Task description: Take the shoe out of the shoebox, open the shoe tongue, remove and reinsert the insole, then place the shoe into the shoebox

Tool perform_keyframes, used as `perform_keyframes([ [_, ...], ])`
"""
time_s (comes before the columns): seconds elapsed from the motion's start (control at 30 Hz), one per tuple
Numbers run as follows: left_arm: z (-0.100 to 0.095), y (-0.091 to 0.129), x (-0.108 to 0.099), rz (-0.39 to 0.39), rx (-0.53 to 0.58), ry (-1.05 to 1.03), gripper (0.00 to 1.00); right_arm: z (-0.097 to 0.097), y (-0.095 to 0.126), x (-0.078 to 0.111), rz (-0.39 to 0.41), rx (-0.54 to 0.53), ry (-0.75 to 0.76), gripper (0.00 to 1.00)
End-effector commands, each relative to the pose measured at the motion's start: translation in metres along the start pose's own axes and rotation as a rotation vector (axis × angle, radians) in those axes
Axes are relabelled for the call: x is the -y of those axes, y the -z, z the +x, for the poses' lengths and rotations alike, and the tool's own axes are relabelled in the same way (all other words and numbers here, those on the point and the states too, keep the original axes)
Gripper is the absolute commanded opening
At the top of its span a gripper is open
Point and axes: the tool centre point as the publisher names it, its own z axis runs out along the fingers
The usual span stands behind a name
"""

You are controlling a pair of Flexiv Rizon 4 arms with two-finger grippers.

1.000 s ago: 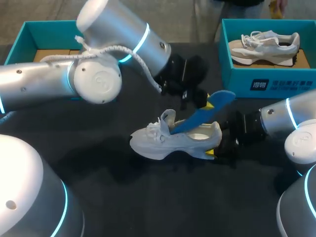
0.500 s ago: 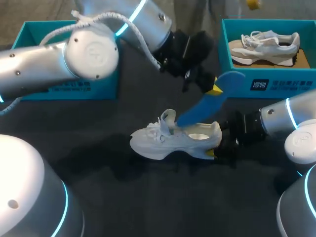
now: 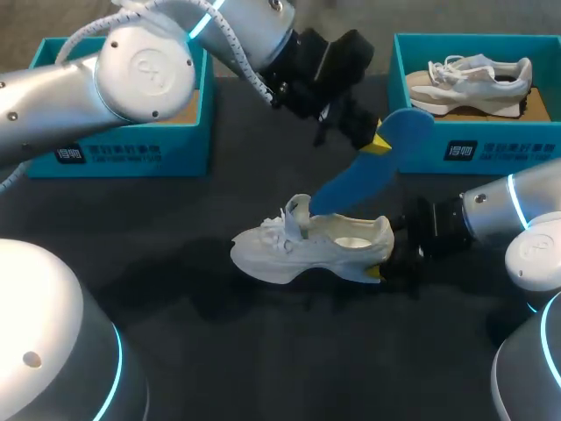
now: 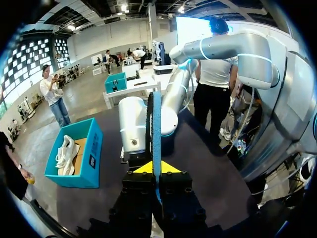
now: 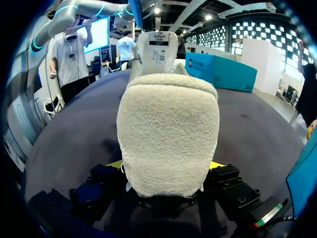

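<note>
Head view: white shoe upright on its sole near the middle of the dark table, tongue lifted; right gripper at the shoe's heel, clamped on it from 2 sides, 1 yellow tip visible under the heel; blue insole slanting up and away from the shoe's opening, lower end just beside the tongue, contact with the shoe's inside not discernible; left gripper above and beyond the heel, pinched on the insole's upper end; occupied shoebox beyond the heel side of the shoe, 2nd shoe inside it; other shoebox well beyond the toe side. Left wrist view: left gripper closed narrow on the insole, seen edge-on as a thin blue strip running straight out from between the fingers; occupied shoebox with the 2nd shoe off to 1 side of the insole; shoe on the table hidden from this view. Right wrist view: fleecy heel of the shoe filling the space between the fingers of the right gripper, yellow tips pressed against both sides of it; tongue standing upright past the heel; insole rising above the tongue; other shoebox far past the shoe's toe, to 1 side.
</note>
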Motion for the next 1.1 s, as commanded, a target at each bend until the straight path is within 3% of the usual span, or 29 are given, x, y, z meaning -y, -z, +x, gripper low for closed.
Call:
perform_keyframes([
  [0.03, 0.001, 0.000, -0.001, 0.001, 0.000, -0.001, 0.00, 0.000, -0.006, 0.003, 0.007, 0.002, -0.001, 0.00],
  [0.47, 0.001, 0.000, -0.001, 0.001, 0.000, -0.001, 0.00, 0.000, -0.006, 0.003, 0.007, 0.002, -0.001, 0.00],
  [0.67, 0.014, 0.007, 0.020, 0.054, 0.010, 0.085, 0.00, 0.000, -0.006, 0.003, 0.007, 0.002, -0.001, 0.00],
  [0.77, 0.023, 0.013, 0.029, 0.085, -0.013, 0.143, 0.00, 0.000, -0.006, 0.003, 0.007, 0.002, -0.001, 0.00],
  [1.0, 0.045, 0.040, 0.047, 0.265, -0.142, 0.335, 0.00, 0.000, -0.006, 0.003, 0.007, 0.002, -0.001, 0.00],
  [1.1, 0.051, 0.051, 0.052, 0.294, -0.180, 0.392, 0.00, 0.000, -0.006, 0.003, 0.007, 0.002, -0.001, 0.00],
])
